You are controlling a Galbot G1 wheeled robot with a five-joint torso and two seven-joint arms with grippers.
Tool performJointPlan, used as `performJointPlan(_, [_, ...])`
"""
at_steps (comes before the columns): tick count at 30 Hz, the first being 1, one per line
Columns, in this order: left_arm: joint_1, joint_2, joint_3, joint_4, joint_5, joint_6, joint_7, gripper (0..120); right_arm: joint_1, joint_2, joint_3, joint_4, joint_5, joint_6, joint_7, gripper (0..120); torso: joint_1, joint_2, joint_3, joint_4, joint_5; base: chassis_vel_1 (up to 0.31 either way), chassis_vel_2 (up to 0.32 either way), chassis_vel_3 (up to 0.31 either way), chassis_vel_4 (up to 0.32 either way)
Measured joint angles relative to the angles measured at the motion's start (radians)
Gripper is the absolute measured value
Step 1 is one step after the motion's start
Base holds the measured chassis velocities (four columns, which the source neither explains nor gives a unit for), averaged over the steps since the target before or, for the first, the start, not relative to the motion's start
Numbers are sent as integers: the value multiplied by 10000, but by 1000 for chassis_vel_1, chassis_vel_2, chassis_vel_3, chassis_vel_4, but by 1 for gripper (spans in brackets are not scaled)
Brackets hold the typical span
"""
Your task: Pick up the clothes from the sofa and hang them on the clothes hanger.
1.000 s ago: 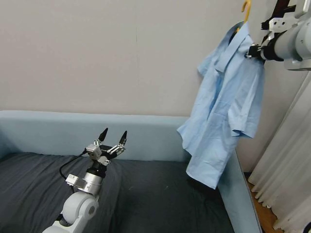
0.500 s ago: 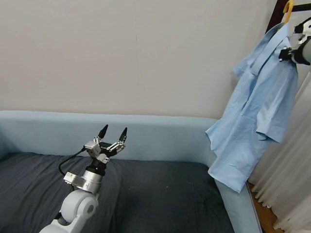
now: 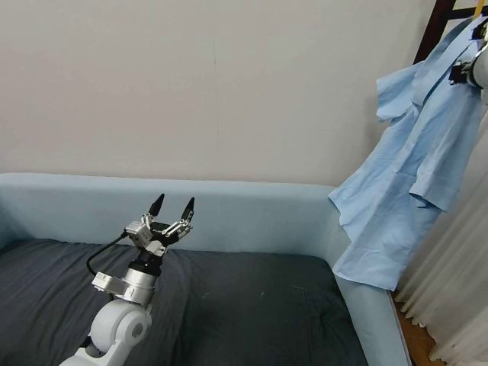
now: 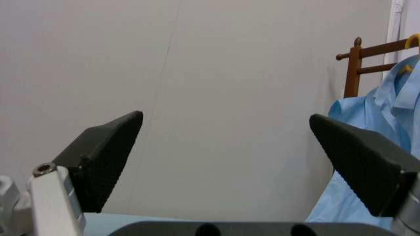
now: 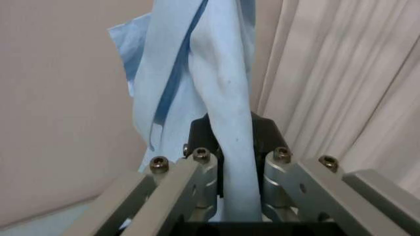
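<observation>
A light blue shirt (image 3: 404, 183) on a yellow hanger (image 3: 479, 7) hangs high at the far right, past the sofa's right end. My right gripper (image 3: 462, 74) is shut on the shirt near its collar. In the right wrist view the blue fabric (image 5: 226, 98) is pinched between the fingers of the right gripper (image 5: 233, 135). A dark wooden clothes stand (image 3: 431, 23) rises just behind the shirt; it also appears in the left wrist view as a wooden stand (image 4: 357, 64) beside the shirt (image 4: 387, 128). My left gripper (image 3: 172, 207) is open above the sofa seat, fingertips up, holding nothing.
The light blue sofa (image 3: 252, 210) with a dark grey seat cushion (image 3: 252, 305) spans the lower view. A plain wall lies behind it. White curtains (image 3: 457, 297) hang at the right, over a strip of wooden floor (image 3: 418, 335).
My right gripper has carried the shirt and hanger to the right and upward, from over the sofa's end toward the wooden stand. The left arm has shifted slightly left.
</observation>
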Motion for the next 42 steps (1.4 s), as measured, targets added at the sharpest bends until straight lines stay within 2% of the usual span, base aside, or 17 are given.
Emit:
performJointPlan(8, [18,225,-190,128,-266,-106,34,100,-839,1194,249,-1407,-1491,1054,-134,7,0,0,0,7,-4,0,0,0,0])
performJointPlan(14, [-64,459,-218,425,-434,-239,82,100,-1754,1945,962,-2492,-2721,1354,-321,7,0,-2,0,-1,-1,0,0,0,0])
performJointPlan(21, [-359,536,-70,899,-558,-297,188,100,-2852,3012,1746,-3952,-4449,2089,-800,7,0,-2,1,6,-5,0,0,0,0])
performJointPlan(31, [-495,402,144,1240,-609,-309,381,100,-3592,3527,2630,-5487,-6225,2755,-2097,7,1,-2,0,2,-2,0,0,0,0])
performJointPlan(42, [-472,322,189,1108,-556,-163,469,100,-3730,3371,3091,-5893,-6241,2808,-2881,7,-2,-1,-1,-1,0,0,0,0,0])
